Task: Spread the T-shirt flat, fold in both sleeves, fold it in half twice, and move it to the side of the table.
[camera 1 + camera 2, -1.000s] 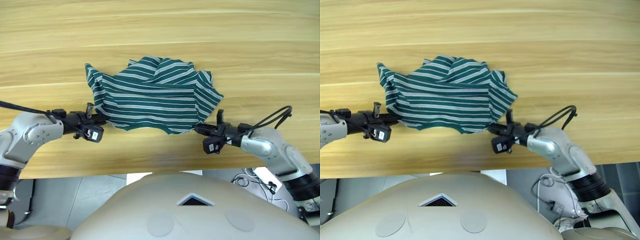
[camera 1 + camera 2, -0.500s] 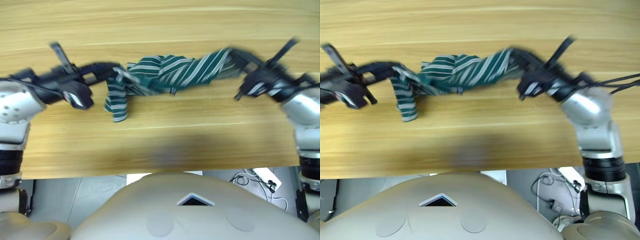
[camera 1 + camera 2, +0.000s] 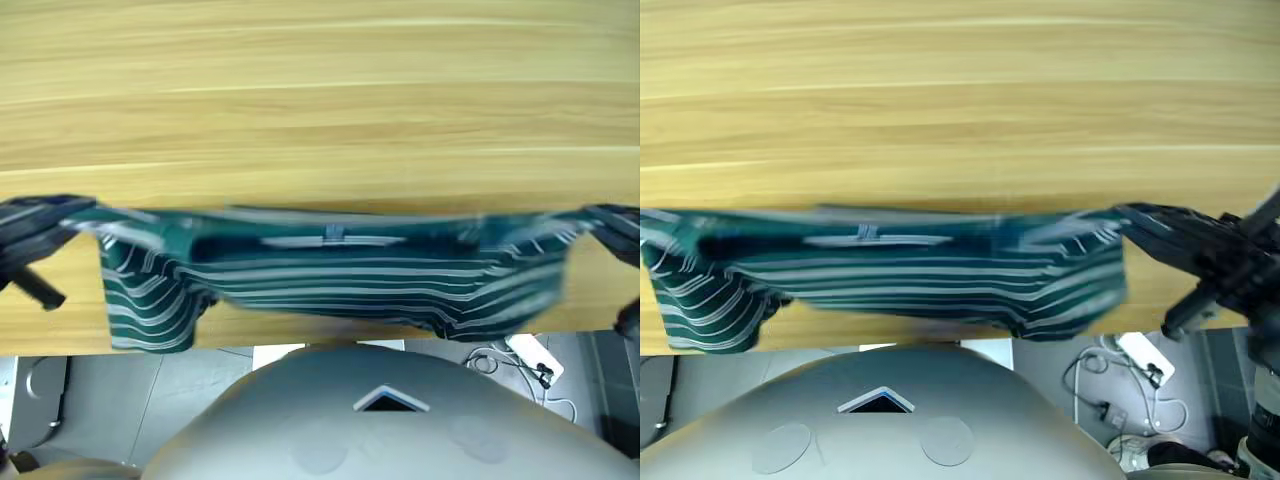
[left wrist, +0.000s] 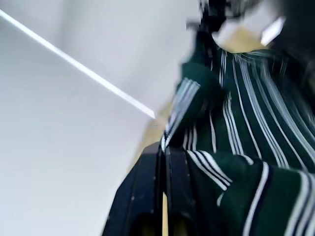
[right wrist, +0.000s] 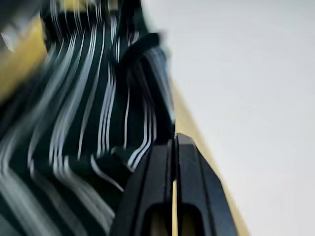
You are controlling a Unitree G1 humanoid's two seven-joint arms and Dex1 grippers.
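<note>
The green T-shirt (image 3: 330, 275) with white stripes hangs stretched out wide in the air over the near edge of the wooden table (image 3: 320, 110). My left gripper (image 3: 75, 222) is shut on its left upper corner and my right gripper (image 3: 1120, 215) is shut on its right upper corner. One sleeve (image 3: 145, 310) droops at the left. In the left wrist view the fingers (image 4: 147, 167) pinch striped cloth (image 4: 236, 147). In the right wrist view the fingers (image 5: 189, 162) pinch the cloth (image 5: 83, 123) the same way.
The broad wooden tabletop stretches away beyond the shirt. Cables (image 3: 510, 352) lie on the grey floor below the table's near edge at the right.
Both arms lifted the shirt off the table, swung it up and pulled apart. The crumpled heap now hangs stretched wide, nearer to me, over the table's front edge.
</note>
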